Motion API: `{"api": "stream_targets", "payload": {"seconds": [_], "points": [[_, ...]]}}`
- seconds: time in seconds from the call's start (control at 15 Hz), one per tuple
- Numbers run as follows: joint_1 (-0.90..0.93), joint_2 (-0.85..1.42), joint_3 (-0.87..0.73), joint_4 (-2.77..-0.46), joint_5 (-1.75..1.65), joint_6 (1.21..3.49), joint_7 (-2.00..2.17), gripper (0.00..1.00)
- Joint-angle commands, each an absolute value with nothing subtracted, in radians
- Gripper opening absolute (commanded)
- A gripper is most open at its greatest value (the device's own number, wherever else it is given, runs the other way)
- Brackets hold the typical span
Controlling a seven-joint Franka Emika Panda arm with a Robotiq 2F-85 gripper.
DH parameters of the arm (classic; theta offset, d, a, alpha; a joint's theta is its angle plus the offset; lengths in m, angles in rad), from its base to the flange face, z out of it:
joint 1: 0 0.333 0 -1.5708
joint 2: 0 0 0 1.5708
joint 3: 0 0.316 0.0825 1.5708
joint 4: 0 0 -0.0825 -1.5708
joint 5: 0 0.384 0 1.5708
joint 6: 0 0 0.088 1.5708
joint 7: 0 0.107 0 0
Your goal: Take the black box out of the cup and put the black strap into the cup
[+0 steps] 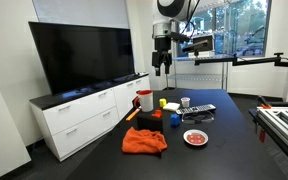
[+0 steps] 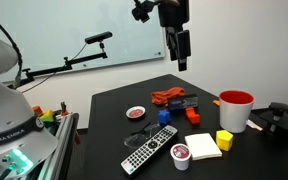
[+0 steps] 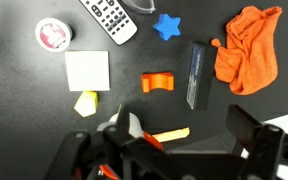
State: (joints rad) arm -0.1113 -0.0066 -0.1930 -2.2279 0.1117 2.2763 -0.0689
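The white cup (image 2: 235,110) with a red rim stands at the table's edge; it also shows in an exterior view (image 1: 144,100) and, partly hidden by my fingers, at the bottom of the wrist view (image 3: 130,128). Its inside is red. A black oblong thing (image 3: 196,75) stands on its long edge on the table beside the orange cloth (image 3: 249,55), also seen in an exterior view (image 2: 184,103); I cannot tell whether it is the box or the strap. My gripper (image 1: 162,66) (image 2: 180,55) (image 3: 179,128) hangs high above the table, open and empty.
On the table are a remote (image 2: 149,152), white pad (image 2: 202,145), yellow block (image 2: 224,139), blue star (image 3: 166,26), orange clip (image 3: 158,80), small pink-filled cup (image 2: 181,155), red dish (image 2: 136,113) and a wooden stick (image 3: 169,133) by the cup. A TV cabinet (image 1: 79,115) stands alongside.
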Motion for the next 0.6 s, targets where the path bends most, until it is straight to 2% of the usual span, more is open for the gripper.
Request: {"api": "stream_targets", "payload": {"seconds": [0.0, 0.53], "points": [[-0.123, -0.035, -0.172, -2.238, 0.103, 2.27, -0.119, 1.0], [-0.119, -0.03, -0.151, -2.246, 0.084, 2.274, -0.128, 1.0]]}}
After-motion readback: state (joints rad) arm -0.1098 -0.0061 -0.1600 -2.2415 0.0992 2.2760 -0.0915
